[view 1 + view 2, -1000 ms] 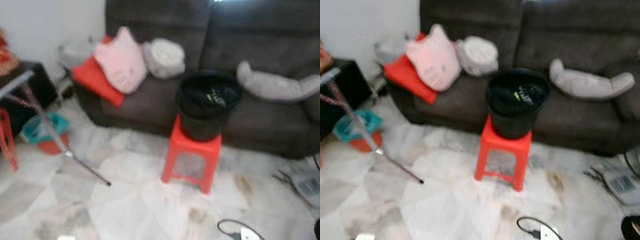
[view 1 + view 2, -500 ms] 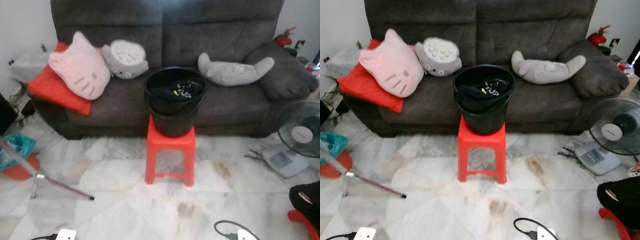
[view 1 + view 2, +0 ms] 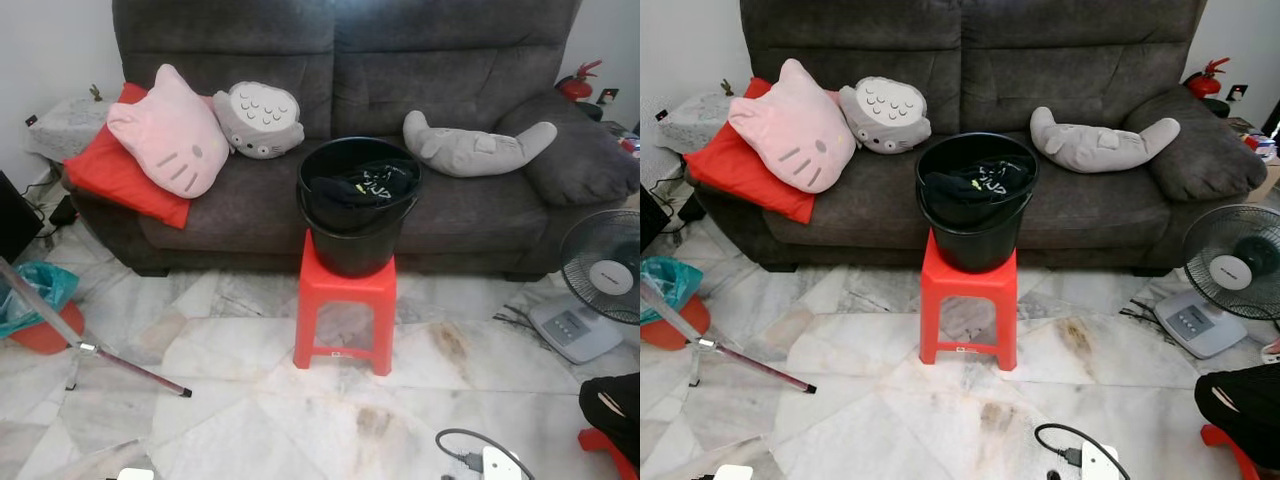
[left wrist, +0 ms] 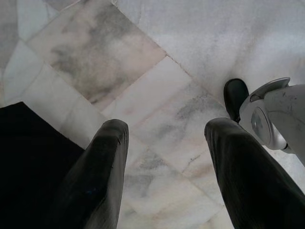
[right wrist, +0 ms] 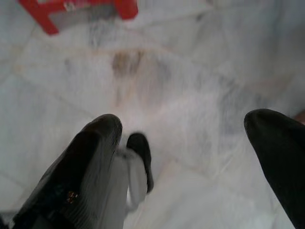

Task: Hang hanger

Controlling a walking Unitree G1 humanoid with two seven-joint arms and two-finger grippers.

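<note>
A black bucket (image 3: 358, 225) holding dark clothes sits on a red stool (image 3: 343, 313) before the sofa (image 3: 340, 120). Left gripper (image 4: 164, 133) and right gripper (image 5: 183, 129) hang spread, empty, over the marble floor (image 3: 240, 400).

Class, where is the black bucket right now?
The black bucket sits on the red stool, centre of the head views, directly before the grey sofa.

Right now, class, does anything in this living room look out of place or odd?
Yes. A black bucket of dark clothes sits on a small red stool before the sofa, overhanging the seat. Brownish stains mark the marble floor beside the stool, and a metal pole slants across the floor at the left.
</note>
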